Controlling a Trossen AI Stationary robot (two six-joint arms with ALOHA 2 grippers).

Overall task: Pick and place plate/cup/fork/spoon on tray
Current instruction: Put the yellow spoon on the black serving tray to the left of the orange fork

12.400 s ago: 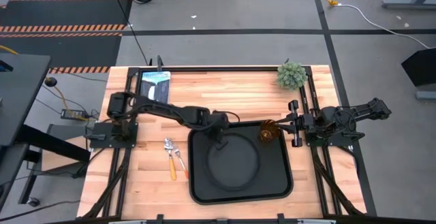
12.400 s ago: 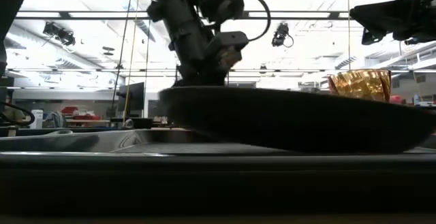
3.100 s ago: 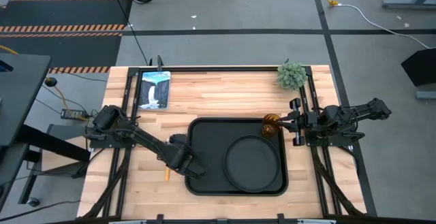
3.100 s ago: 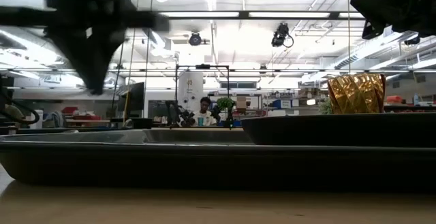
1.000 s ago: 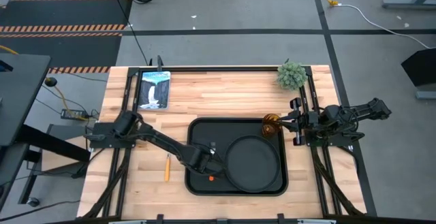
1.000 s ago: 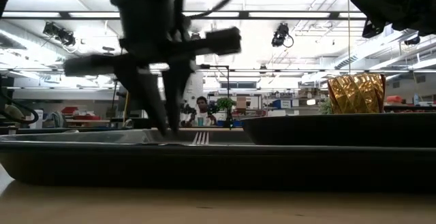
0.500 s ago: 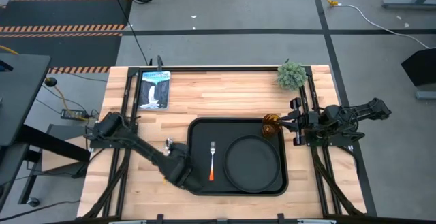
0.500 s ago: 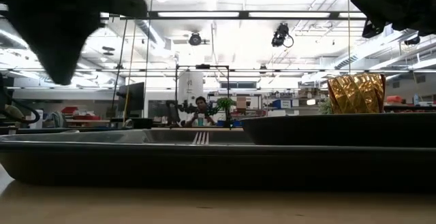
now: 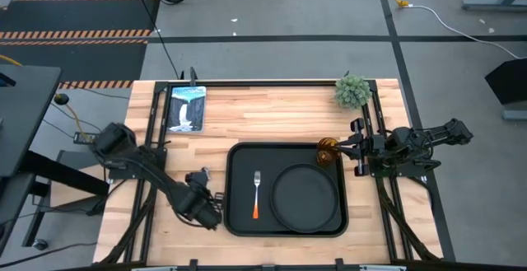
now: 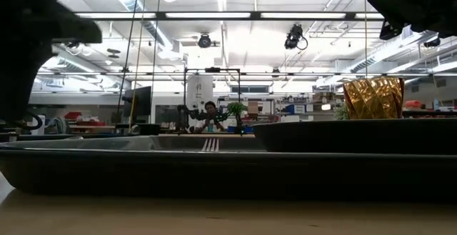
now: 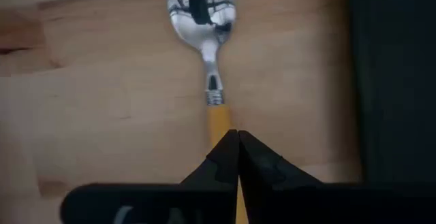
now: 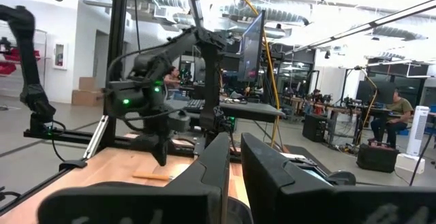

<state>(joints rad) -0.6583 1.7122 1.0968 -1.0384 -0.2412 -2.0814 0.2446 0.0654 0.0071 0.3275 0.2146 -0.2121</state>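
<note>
**Left gripper over the spoon, beside the tray**

The left gripper [image 9: 200,207] hung above the wooden table [image 9: 272,114] just off the tray's [image 9: 240,224] left edge, its fingers [image 11: 221,157] pressed together tip to tip. The spoon [image 11: 206,43] lay flat on the wood directly under those tips, bowl pointing away from them, handle running beneath them. On the tray, the fork [image 9: 256,193] lay left of the plate [image 9: 306,197]; the cup [image 9: 327,151] stood at the tray's far right corner. The right gripper [image 9: 356,150] waited beside the cup, fingers nearly together, holding nothing.
</note>
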